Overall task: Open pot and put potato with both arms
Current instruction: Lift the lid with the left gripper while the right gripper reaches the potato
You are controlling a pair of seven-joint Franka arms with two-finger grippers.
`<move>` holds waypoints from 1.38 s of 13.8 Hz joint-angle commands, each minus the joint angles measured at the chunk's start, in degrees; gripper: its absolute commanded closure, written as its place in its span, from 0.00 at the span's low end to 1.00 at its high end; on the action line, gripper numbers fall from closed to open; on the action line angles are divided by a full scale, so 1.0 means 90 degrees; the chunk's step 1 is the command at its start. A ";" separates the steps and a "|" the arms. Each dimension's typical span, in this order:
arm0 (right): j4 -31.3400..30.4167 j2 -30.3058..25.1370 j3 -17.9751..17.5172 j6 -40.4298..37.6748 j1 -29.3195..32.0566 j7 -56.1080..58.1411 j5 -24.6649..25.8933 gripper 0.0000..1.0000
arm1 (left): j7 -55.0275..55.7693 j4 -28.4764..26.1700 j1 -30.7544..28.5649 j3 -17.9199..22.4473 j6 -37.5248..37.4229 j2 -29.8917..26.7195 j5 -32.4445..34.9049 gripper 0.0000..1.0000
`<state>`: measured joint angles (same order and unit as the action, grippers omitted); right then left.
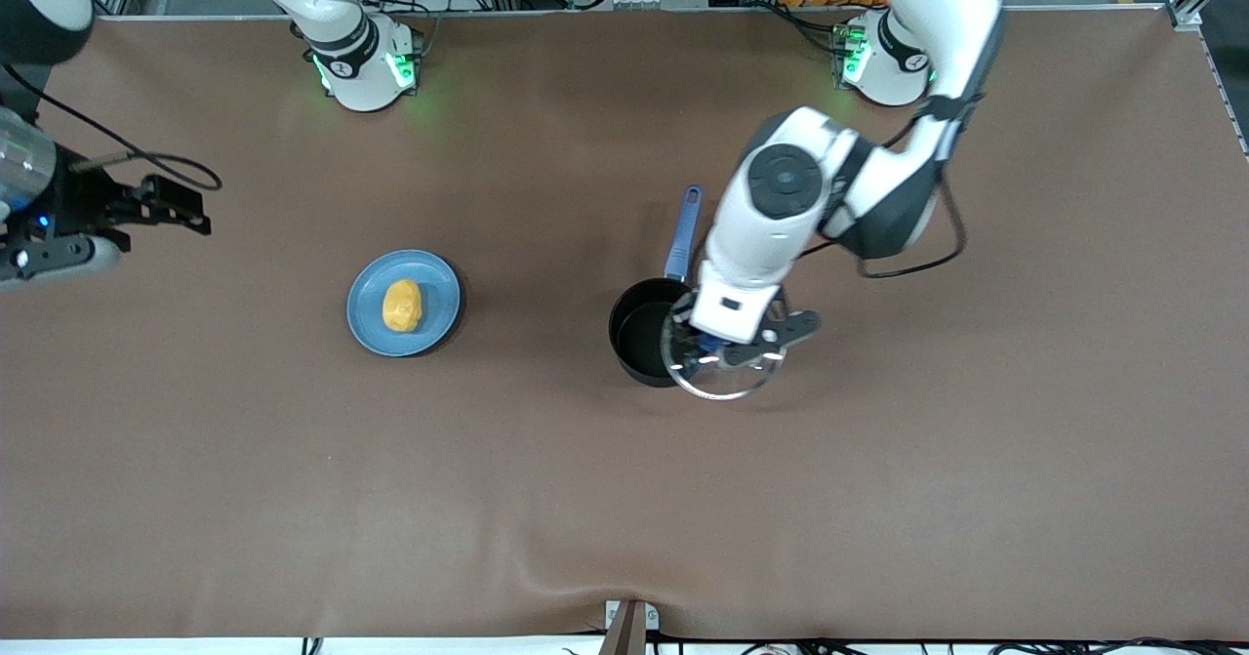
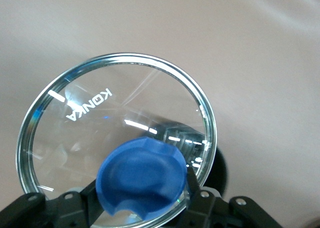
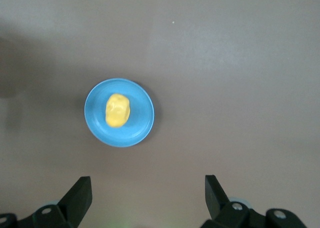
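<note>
Front view: I have the lid lifted off the pot, held by the left gripper just beside the open pot; the potato waits on its blue plate, untransferred. Left wrist view: fingers are clamped on the blue knob. Right wrist view: the right gripper hangs high above the plate, fingers wide apart, empty.

Brown cloth covers the long flat table — plain, no pattern. On the round flat blue plate lies the lumpy yellow-orange potato. The small round black pot shows a dark inside and a long blue handle. Its clear glass lid — silver-rimmed, white "KONKA" lettering — carries a bright blue knob. White arms, dark grey joints; black left gripper, black right gripper.
</note>
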<state>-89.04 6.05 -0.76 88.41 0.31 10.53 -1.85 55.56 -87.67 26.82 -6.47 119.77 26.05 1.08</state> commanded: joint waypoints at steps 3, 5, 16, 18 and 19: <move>0.0109 0.0577 0.0016 0.0401 -0.0005 0.0002 -0.0106 0.00 | -0.2408 -0.2412 -0.1483 -0.0336 0.0275 -0.1856 -0.0626 0.51; -0.0085 0.0763 0.0016 0.0411 -0.0025 -0.0376 -0.0562 0.00 | -0.3172 -0.3049 -0.1845 -0.0326 0.0578 -0.2161 -0.0716 0.51; -0.2955 0.0802 -0.0023 0.3405 -0.0649 -0.1736 -0.0800 0.00 | -0.5275 -0.3872 -0.2950 -0.0326 0.3077 -0.0846 -0.0842 0.50; -0.3454 0.0870 -0.0023 0.4342 -0.0971 -0.2145 -0.0800 0.00 | -0.5275 -0.3872 -0.2941 -0.0326 0.3420 -0.0561 -0.0842 0.50; -0.3581 0.0996 -0.0023 0.4636 -0.1030 -0.2147 -0.0800 0.00 | -0.5275 -0.3872 -0.2940 -0.0326 0.3460 -0.0512 -0.0833 0.50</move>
<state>-117.60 14.86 -1.17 124.82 -7.00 -6.86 -8.33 9.09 -122.91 0.40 -9.14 149.22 20.81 -4.97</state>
